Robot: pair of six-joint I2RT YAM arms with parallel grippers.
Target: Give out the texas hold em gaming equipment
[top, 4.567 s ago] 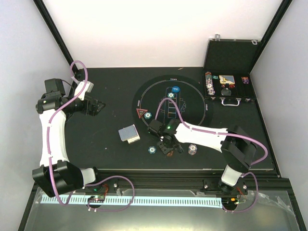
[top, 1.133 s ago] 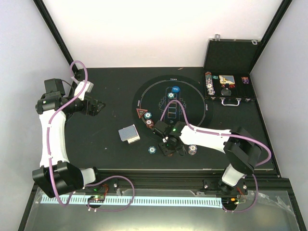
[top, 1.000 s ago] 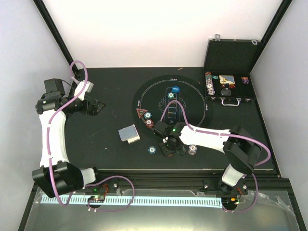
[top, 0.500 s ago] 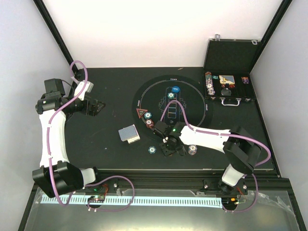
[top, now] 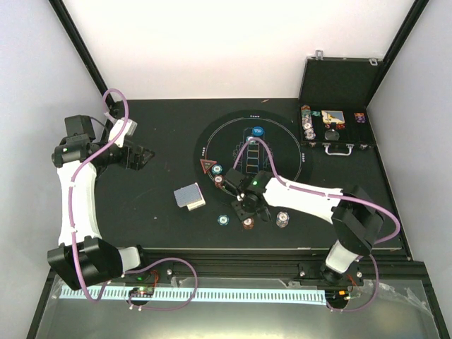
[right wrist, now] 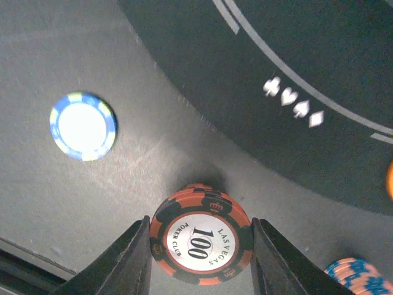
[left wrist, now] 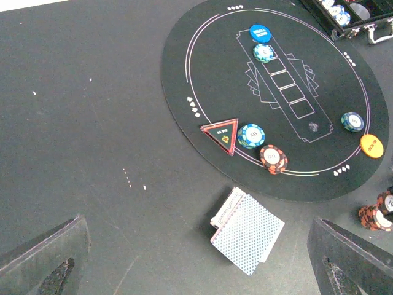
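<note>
My right gripper (top: 248,214) (right wrist: 201,246) is at the near edge of the round black mat (top: 289,152). Its fingers (right wrist: 126,261) press both sides of an orange-red "100" poker chip (right wrist: 202,239), and the rim of another such chip shows beneath it. A brown-red chip (top: 248,224) shows just near of the gripper. A blue-white chip (top: 223,219) (right wrist: 83,125) lies to its left. The card deck (top: 189,196) (left wrist: 247,230) lies off the mat. My left gripper (top: 145,155) (left wrist: 196,270) is open and empty, high over the left side.
On the mat are a red triangle (left wrist: 222,132), a green-blue chip (left wrist: 251,136), a brown-red chip (left wrist: 273,158), a blue button (left wrist: 260,32) and an orange button (left wrist: 371,145). A whitish chip stack (top: 282,219) stands right of my right gripper. An open black case (top: 335,131) sits back right.
My right gripper has drawn back a little from the near edge, and a brown-red chip now shows just near of it. The left arm has not moved.
</note>
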